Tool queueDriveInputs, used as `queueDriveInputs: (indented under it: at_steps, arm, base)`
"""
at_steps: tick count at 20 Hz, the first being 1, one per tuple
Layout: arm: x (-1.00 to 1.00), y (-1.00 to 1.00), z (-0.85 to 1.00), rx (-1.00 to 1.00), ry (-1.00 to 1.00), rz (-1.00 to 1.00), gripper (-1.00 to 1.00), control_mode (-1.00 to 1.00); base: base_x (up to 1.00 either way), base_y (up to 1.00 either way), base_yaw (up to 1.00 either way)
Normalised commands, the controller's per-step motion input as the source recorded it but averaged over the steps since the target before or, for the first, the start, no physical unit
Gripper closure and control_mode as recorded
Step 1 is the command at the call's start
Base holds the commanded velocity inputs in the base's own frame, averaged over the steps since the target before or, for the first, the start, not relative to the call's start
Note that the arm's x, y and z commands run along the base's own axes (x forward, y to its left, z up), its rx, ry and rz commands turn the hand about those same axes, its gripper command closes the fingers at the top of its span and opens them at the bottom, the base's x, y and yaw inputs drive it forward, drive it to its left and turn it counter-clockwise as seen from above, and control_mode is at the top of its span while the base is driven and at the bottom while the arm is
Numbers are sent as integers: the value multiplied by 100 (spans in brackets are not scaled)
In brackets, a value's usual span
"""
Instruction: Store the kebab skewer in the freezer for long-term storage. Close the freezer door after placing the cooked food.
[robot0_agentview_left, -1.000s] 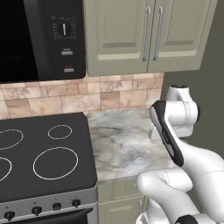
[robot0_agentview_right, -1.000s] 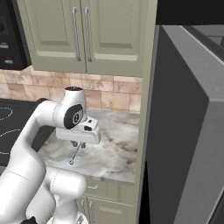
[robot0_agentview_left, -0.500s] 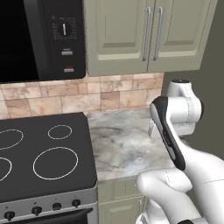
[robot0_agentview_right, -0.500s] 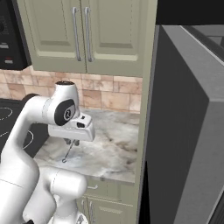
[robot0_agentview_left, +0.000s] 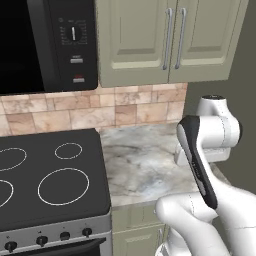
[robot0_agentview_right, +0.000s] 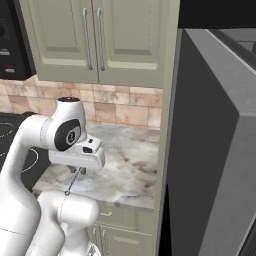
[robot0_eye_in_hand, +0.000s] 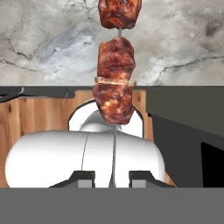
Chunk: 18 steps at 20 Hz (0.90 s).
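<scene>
Gripper (robot0_eye_in_hand: 112, 178) pinching the skewer (robot0_eye_in_hand: 114, 87) by its bare metal end, held above the near edge of the counter (robot0_agentview_right: 125, 165), left of the freezer (robot0_agentview_right: 210, 150). Probably light, stiff and slick. Best gripped on bare rod, clear of the soft meat.

A thin silvery metal skewer threaded with reddish-brown meat chunks (robot0_eye_in_hand: 114, 83) runs straight up the middle of the hand view, its bare shaft rising from between the two dark finger tips. Three chunks show, stacked along the stick, the top one cut off by the frame edge. In the right base view its thin shaft (robot0_agentview_right: 73, 181) hangs slanting down below the hand, above the marbled counter. The tall grey steel freezer door (robot0_agentview_right: 220, 150) stands swung open at the right, seemingly edge-on.
</scene>
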Motion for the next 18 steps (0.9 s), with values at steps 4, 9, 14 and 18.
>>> queueDriveInputs:
  at_steps: [4, 9, 14, 18]
  arm:
    - [-1, 3, 0, 0, 0, 0, 100, -100]
    - [0, 0, 0, 0, 0, 0, 100, -100]
    - [-1, 0, 0, 0, 0, 0, 100, -100]
    - [-6, 0, 0, 0, 0, 0, 100, 100]
  base:
    - [0, 0, 0]
    - [0, 0, 0]
    - [0, 0, 0]
    - [-12, 0, 0]
